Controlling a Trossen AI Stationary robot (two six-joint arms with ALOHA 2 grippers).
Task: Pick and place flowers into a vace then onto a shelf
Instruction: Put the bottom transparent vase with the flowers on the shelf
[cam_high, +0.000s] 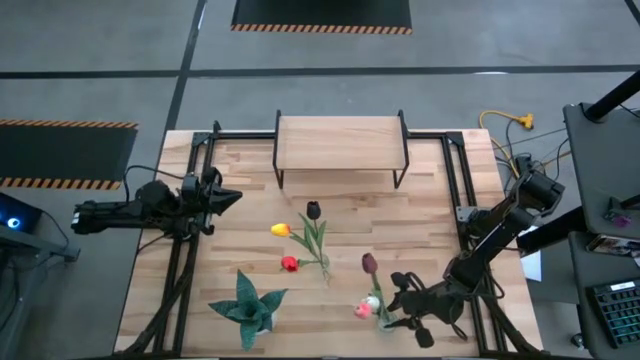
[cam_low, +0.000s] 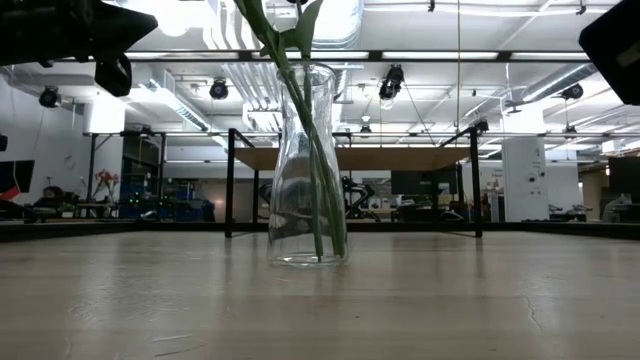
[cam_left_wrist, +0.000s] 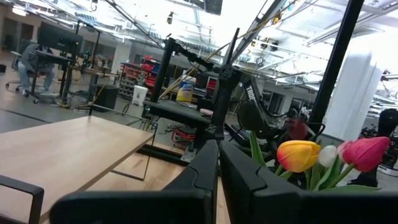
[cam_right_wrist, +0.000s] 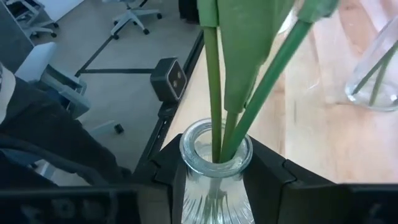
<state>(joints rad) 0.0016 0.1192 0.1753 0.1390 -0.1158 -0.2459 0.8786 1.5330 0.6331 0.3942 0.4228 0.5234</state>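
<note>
Two clear glass vases hold tulips. The middle vase (cam_high: 325, 266) stands on the table with black (cam_high: 313, 210), yellow (cam_high: 281, 229) and red (cam_high: 290, 263) heads; the low view shows this vase (cam_low: 308, 170) upright. The second vase (cam_high: 383, 318), near the right front, holds maroon (cam_high: 369, 263), white and pink (cam_high: 362, 310) heads. My right gripper (cam_high: 397, 300) is shut on it. My left gripper (cam_high: 232, 197) hovers shut at the table's left, away from everything. The shelf (cam_high: 340, 143) stands at the far edge, bare. My right gripper (cam_right_wrist: 214, 168) pinches the second vase by its narrow neck (cam_right_wrist: 214, 186), just below the rim, one finger (cam_right_wrist: 165, 171) on each side. The fingers come roughly level from the table's right. The vase is upright with green stems (cam_right_wrist: 212, 93) rising from its mouth. Its base is hidden.
A spiky teal star-shaped plant (cam_high: 247, 305) lies near the front left. Black frame rails run along both table sides (cam_high: 180, 260). Bare wood lies between the vases and the shelf. Cables and a desk sit beyond the right edge.
</note>
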